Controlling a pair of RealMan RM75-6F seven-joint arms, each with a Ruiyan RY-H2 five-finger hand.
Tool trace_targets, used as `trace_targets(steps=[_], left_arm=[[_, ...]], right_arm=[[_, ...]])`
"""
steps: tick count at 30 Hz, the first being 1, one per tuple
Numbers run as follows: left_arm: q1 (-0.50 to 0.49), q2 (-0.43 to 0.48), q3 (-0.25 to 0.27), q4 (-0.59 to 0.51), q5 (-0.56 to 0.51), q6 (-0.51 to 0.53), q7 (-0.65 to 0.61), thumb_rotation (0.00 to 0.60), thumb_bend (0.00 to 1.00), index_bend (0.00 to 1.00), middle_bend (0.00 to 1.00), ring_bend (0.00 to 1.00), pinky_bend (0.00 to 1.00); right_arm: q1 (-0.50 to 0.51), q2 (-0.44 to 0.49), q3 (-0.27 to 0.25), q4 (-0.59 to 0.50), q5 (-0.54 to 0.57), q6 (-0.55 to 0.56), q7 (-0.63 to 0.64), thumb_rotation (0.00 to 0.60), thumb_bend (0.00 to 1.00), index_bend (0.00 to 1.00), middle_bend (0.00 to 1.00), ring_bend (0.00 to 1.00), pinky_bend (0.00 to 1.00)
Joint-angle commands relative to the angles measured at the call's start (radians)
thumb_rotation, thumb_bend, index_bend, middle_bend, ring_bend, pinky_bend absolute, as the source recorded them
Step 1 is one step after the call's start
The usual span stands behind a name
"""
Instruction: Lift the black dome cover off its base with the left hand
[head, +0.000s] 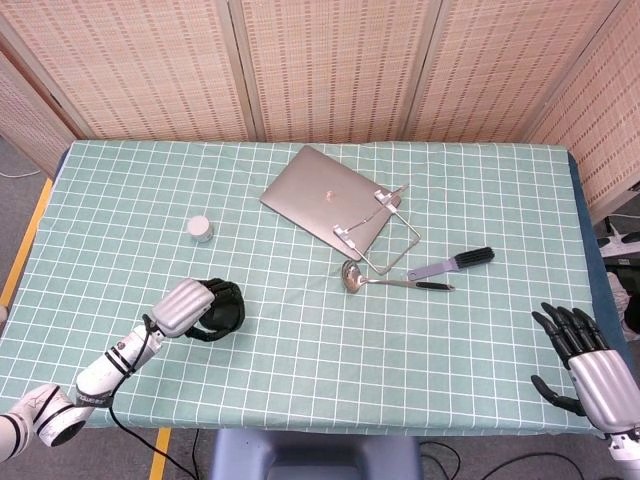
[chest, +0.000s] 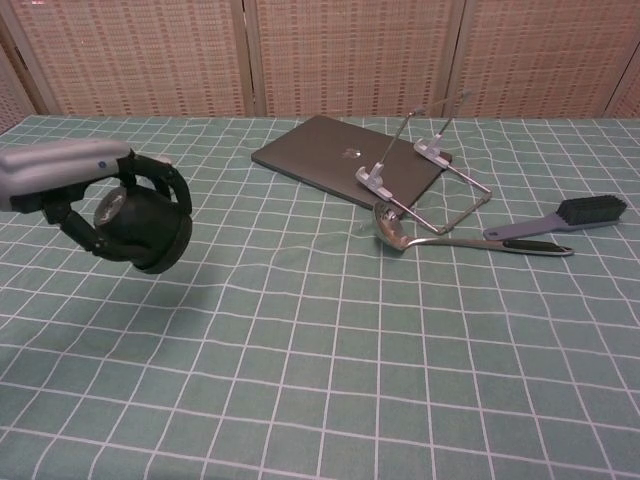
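Overhead, the left hand (head: 186, 307) sits near the front left of the checked table (head: 300, 330), fingers curled around the black dome cover (head: 222, 309), which lies on the hand's inner side, toward the table's middle. The small round base (head: 201, 228) stands on the cloth well apart from the cover, further back. The right hand (head: 590, 370) is off the table's front right corner, fingers spread, holding nothing. A closed laptop (head: 318, 194), wire stand (head: 385, 232), ladle (head: 385, 281) and brush (head: 456, 263) lie mid-table. From the chest camera, the left hand (chest: 70, 180) grips the black dome cover (chest: 145, 228) from the side, fingers (chest: 165, 180) hooked over its top edge; the cover hangs tilted, clear of the cloth, its shadow beneath. The base is not visible here.
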Motion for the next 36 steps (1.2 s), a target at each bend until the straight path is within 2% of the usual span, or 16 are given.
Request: trace_targets(steps=[1, 4, 7, 11, 15, 19, 27, 30, 32, 34, 36], left_arm=[[0.016, -0.009, -0.038, -0.067, -0.192, -0.245, 0.742, 0.6, 0.48, 0.72, 0.8, 0.69, 0.89], [0.015, 0.008, -0.073, -0.147, -0.368, -0.293, 0.961, 0.6, 0.48, 0.71, 0.8, 0.69, 0.89], [0.0, 0.021, -0.078, -0.217, -0.532, -0.299, 1.136, 0.6, 0.48, 0.71, 0.8, 0.69, 0.88], [-0.035, 0.034, -0.07, -0.291, -0.702, -0.285, 1.253, 0.6, 0.48, 0.7, 0.79, 0.68, 0.88], [-0.058, 0.045, -0.058, -0.332, -0.773, -0.266, 1.26, 0.6, 0.48, 0.7, 0.79, 0.68, 0.87], [-0.085, 0.058, -0.052, -0.346, -0.818, -0.292, 1.203, 0.6, 0.48, 0.7, 0.79, 0.68, 0.87], [-0.107, 0.069, -0.049, -0.315, -0.784, -0.346, 1.027, 0.6, 0.46, 0.66, 0.75, 0.65, 0.85], [-0.111, 0.064, -0.041, -0.293, -0.775, -0.361, 0.968, 0.6, 0.42, 0.57, 0.66, 0.57, 0.76], [-0.112, 0.058, -0.036, -0.279, -0.775, -0.363, 0.941, 0.6, 0.39, 0.47, 0.53, 0.48, 0.66], [-0.115, 0.054, -0.028, -0.263, -0.776, -0.359, 0.925, 0.6, 0.37, 0.32, 0.3, 0.3, 0.5], [-0.119, 0.05, -0.025, -0.254, -0.78, -0.351, 0.916, 0.6, 0.35, 0.2, 0.17, 0.17, 0.39]], right_arm=[[-0.002, 0.003, 0.0, -0.001, 0.0, 0.006, 0.007, 0.6, 0.22, 0.0, 0.0, 0.0, 0.0], [-0.003, 0.007, 0.001, 0.002, 0.0, 0.011, 0.015, 0.6, 0.22, 0.0, 0.0, 0.0, 0.0], [-0.002, 0.008, 0.001, 0.002, 0.0, 0.008, 0.018, 0.6, 0.22, 0.0, 0.0, 0.0, 0.0], [0.001, 0.009, 0.0, 0.003, 0.001, 0.003, 0.017, 0.6, 0.22, 0.0, 0.0, 0.0, 0.0], [0.0, 0.009, 0.001, 0.002, 0.003, 0.004, 0.014, 0.6, 0.22, 0.0, 0.0, 0.0, 0.0], [0.0, 0.008, 0.001, 0.002, 0.004, 0.003, 0.009, 0.6, 0.22, 0.0, 0.0, 0.0, 0.0], [0.003, 0.004, 0.002, 0.002, 0.009, -0.007, -0.001, 0.6, 0.22, 0.0, 0.0, 0.0, 0.0], [0.003, 0.004, 0.001, 0.001, 0.009, -0.006, -0.002, 0.6, 0.22, 0.0, 0.0, 0.0, 0.0], [0.002, 0.005, 0.001, 0.001, 0.008, -0.004, 0.0, 0.6, 0.22, 0.0, 0.0, 0.0, 0.0], [0.001, 0.005, 0.001, 0.001, 0.008, -0.002, 0.002, 0.6, 0.22, 0.0, 0.0, 0.0, 0.0], [0.001, 0.006, 0.001, 0.001, 0.008, -0.002, 0.003, 0.6, 0.22, 0.0, 0.0, 0.0, 0.0]])
